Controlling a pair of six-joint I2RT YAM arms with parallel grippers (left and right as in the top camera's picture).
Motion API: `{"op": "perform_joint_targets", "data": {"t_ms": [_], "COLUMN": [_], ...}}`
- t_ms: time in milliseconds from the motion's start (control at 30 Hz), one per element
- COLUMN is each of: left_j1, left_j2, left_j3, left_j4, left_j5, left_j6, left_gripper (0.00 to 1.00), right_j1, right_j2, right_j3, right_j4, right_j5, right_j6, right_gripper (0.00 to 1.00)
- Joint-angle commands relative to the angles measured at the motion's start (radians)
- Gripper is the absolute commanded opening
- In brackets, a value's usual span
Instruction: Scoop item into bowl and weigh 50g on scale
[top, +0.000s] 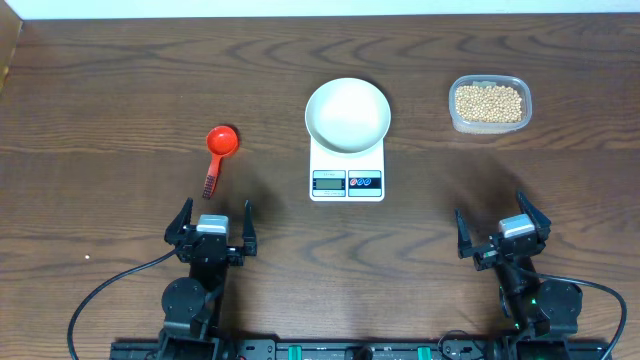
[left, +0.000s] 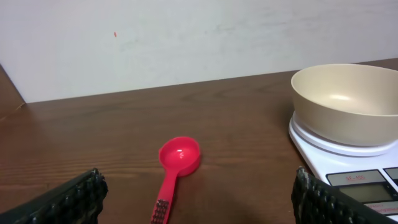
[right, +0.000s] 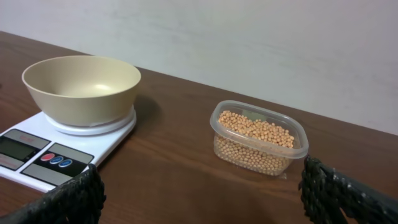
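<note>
The scale sits mid-table and is the reference point for everything else. The bowl stands on its weighing platform, upright and empty, with the display and buttons clear in front of it.

The left gripper is on the near side of the scale and off to its left. Its jaws are spread wide. Nothing is between the fingers and they touch nothing.

The right gripper is on the near side of the scale and off to its right. It is also fully spread, holding nothing and touching nothing.

The beans all lie in a clear plastic tub to the right of the scale, well apart from it and about level with the bowl.

A red scoop lies flat on the table to the left of the scale. Its cup points away from the arms and its handle points towards the left gripper, though the two are apart.
</note>
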Motion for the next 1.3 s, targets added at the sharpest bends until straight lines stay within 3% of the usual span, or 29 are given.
{"op": "perform_joint_targets", "data": {"t_ms": [0, 1267], "left_j1": [0.005, 0.004], "left_j2": [0.000, 0.022], "left_j3": [-0.011, 0.035], "left_j4": [-0.049, -0.017], "left_j5": [-0.013, -0.009], "left_j6": [-0.013, -0.043], "left_gripper": [0.97, 0.97], "right_j1": [0.010, 0.010], "right_j2": [-0.001, -0.001], "right_j3": [-0.002, -0.002], "right_j4": [-0.005, -0.005], "right_j5": [-0.003, -0.003], "right_j6": [0.015, 0.015], "right_gripper": [0.99, 0.99]}}
